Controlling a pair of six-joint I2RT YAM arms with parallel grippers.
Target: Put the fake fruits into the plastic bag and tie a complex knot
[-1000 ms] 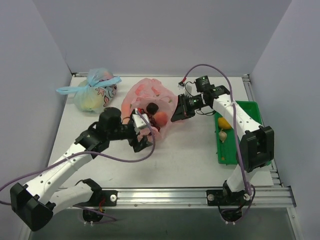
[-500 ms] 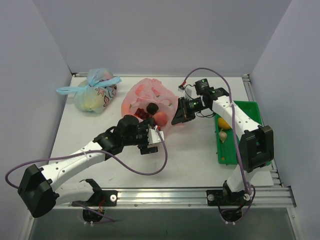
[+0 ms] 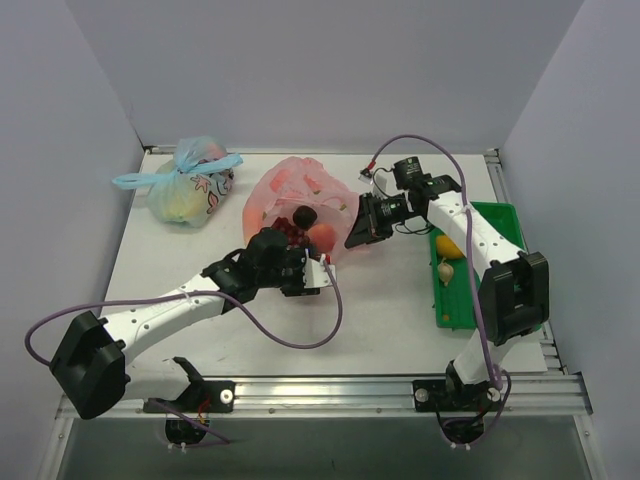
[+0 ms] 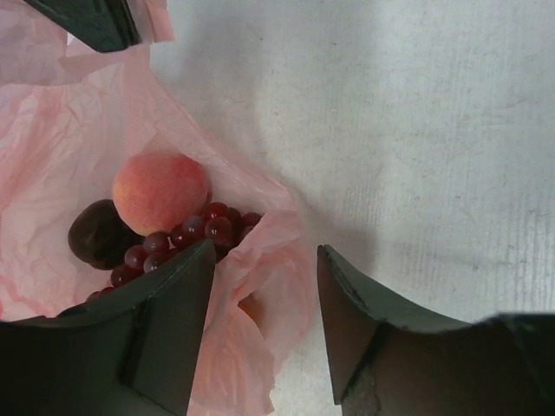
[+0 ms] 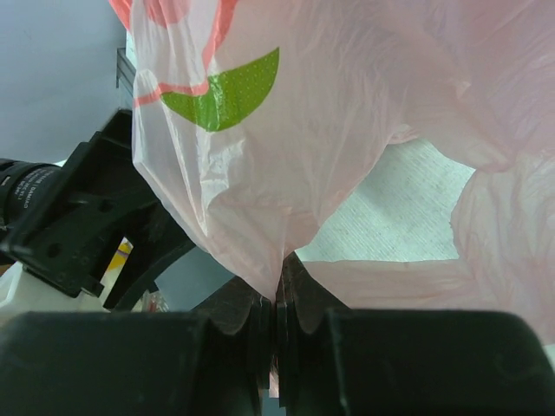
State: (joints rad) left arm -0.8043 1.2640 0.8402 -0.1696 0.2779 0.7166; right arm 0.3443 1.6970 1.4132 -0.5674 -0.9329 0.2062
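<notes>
Fruits (image 3: 447,246) lie in green tray (image 3: 500,220) beside pink bag (image 3: 280,185); blue bag (image 3: 190,195) far-left.

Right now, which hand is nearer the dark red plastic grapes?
Left. The left hand hangs beside and well above the dark red plastic grape bunch, its open fingers around the bag's rim. The right hand is farther off, pinching the thin pink plastic bag at its rim.
</notes>
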